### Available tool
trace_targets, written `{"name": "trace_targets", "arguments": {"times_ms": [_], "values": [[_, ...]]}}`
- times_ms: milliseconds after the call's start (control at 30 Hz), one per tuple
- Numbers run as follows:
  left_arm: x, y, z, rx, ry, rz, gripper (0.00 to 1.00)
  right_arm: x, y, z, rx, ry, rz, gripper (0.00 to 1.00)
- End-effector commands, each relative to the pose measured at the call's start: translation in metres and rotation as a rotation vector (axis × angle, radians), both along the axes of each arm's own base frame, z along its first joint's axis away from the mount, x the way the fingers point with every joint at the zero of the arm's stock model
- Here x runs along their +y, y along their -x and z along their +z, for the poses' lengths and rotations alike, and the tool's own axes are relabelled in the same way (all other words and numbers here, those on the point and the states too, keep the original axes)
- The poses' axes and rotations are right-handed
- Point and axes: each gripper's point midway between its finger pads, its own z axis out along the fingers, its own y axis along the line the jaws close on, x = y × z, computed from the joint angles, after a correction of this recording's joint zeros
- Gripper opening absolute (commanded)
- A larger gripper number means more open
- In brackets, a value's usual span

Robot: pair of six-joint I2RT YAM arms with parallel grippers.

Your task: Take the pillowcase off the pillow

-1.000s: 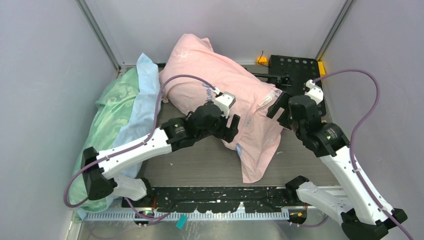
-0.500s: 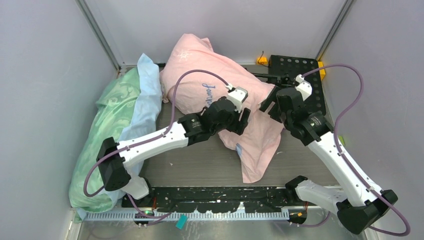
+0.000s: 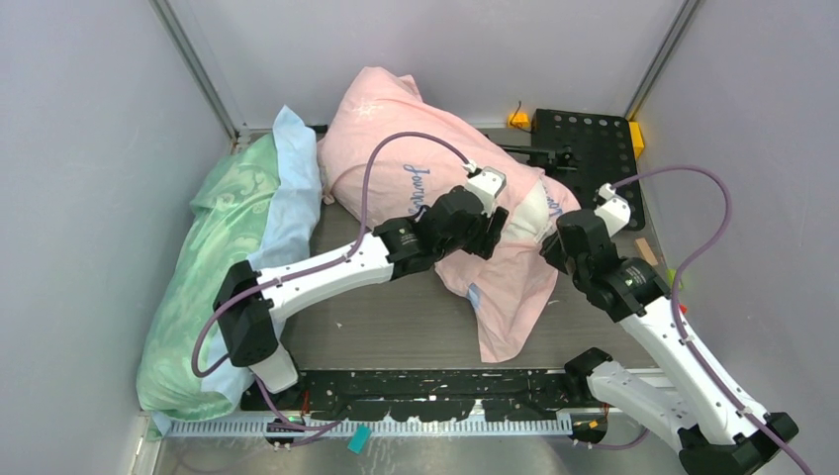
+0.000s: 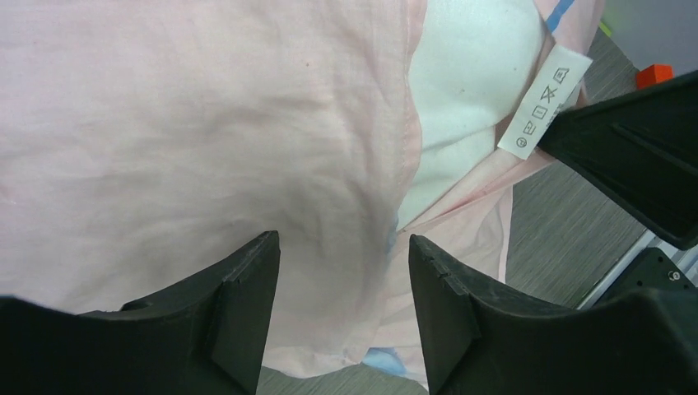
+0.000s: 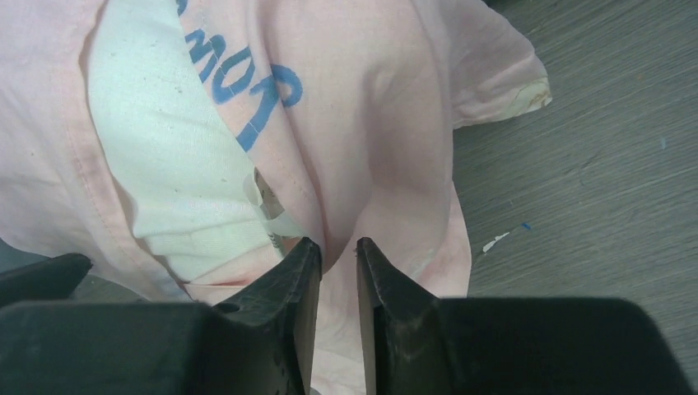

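The pillowcase (image 3: 396, 129) lies across the far middle of the surface (image 3: 396, 327). Its open end is turned to the right, where the white pillow (image 3: 529, 210) shows through. The right gripper (image 5: 337, 247) holds its jaws narrow on a raised fold of pink cloth just beside that opening (a grip for peeling the cover off, I'd judge). The left gripper (image 4: 342, 247) hangs with jaws wide over the pillowcase's body, pinching nothing, seemingly placed to steady the pillow.
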Motion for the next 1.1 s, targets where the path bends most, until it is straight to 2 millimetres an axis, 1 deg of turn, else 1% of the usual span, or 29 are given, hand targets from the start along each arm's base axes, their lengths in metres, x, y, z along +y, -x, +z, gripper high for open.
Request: {"name": "trace_targets", "arguments": {"times_ms": [0, 67, 133, 233, 267, 367, 400, 467, 567, 667, 733, 767, 800, 867, 900, 933, 1000, 1067], "values": [[-0.01, -0.009, 0.035, -0.064, 0.067, 0.012, 0.6, -0.015, 0.005, -0.003, -0.008, 0.034, -0.054, 0.25], [-0.012, -0.01, 0.037, -0.064, 0.068, 0.009, 0.6, -0.012, 0.005, -0.001, -0.011, 0.023, -0.038, 0.23], [-0.015, -0.012, 0.038, -0.064, 0.068, 0.008, 0.6, -0.002, 0.003, 0.005, -0.027, 0.007, 0.021, 0.22], [-0.02, -0.013, 0.034, -0.057, 0.062, 0.004, 0.6, 0.006, 0.003, 0.012, -0.045, -0.006, 0.079, 0.23], [-0.021, -0.013, 0.033, -0.054, 0.062, 0.002, 0.6, 0.008, 0.003, 0.016, -0.053, -0.007, 0.095, 0.27], [-0.024, -0.014, 0.027, -0.044, 0.054, -0.004, 0.6, 0.014, 0.002, 0.023, -0.07, -0.023, 0.127, 0.53], [-0.024, -0.014, 0.024, -0.042, 0.046, 0.0, 0.59, 0.017, 0.001, 0.025, -0.077, -0.031, 0.141, 0.59], [-0.022, -0.018, 0.019, -0.043, 0.026, 0.021, 0.58, 0.023, -0.002, 0.029, -0.088, -0.053, 0.162, 0.66], [-0.014, -0.026, 0.012, -0.041, -0.005, 0.07, 0.53, 0.031, -0.008, 0.03, -0.086, -0.079, 0.167, 0.7], [-0.007, -0.031, 0.007, -0.025, -0.004, 0.098, 0.45, 0.039, -0.015, 0.031, -0.085, -0.097, 0.178, 0.71], [-0.002, -0.034, 0.003, -0.012, -0.005, 0.114, 0.34, 0.041, -0.019, 0.029, -0.083, -0.095, 0.175, 0.71], [0.001, -0.036, 0.002, -0.008, -0.007, 0.123, 0.27, 0.039, -0.021, 0.027, -0.079, -0.09, 0.163, 0.71], [0.004, -0.037, 0.002, -0.002, -0.007, 0.129, 0.2, 0.038, -0.023, 0.024, -0.072, -0.084, 0.152, 0.71], [0.011, -0.038, 0.004, 0.003, 0.001, 0.138, 0.11, 0.035, -0.023, 0.016, -0.053, -0.07, 0.129, 0.71], [0.015, -0.039, 0.006, 0.003, 0.005, 0.144, 0.07, 0.03, -0.022, 0.01, -0.039, -0.058, 0.103, 0.68], [0.019, -0.04, 0.006, 0.005, 0.009, 0.151, 0.04, 0.025, -0.02, 0.004, -0.021, -0.043, 0.08, 0.59], [0.028, -0.042, 0.008, 0.013, 0.02, 0.164, 0.01, 0.012, -0.013, -0.006, 0.01, -0.006, 0.033, 0.5], [0.037, -0.045, 0.009, 0.034, 0.038, 0.177, 0.0, 0.0, -0.005, -0.014, 0.027, 0.024, -0.01, 0.41]]}}
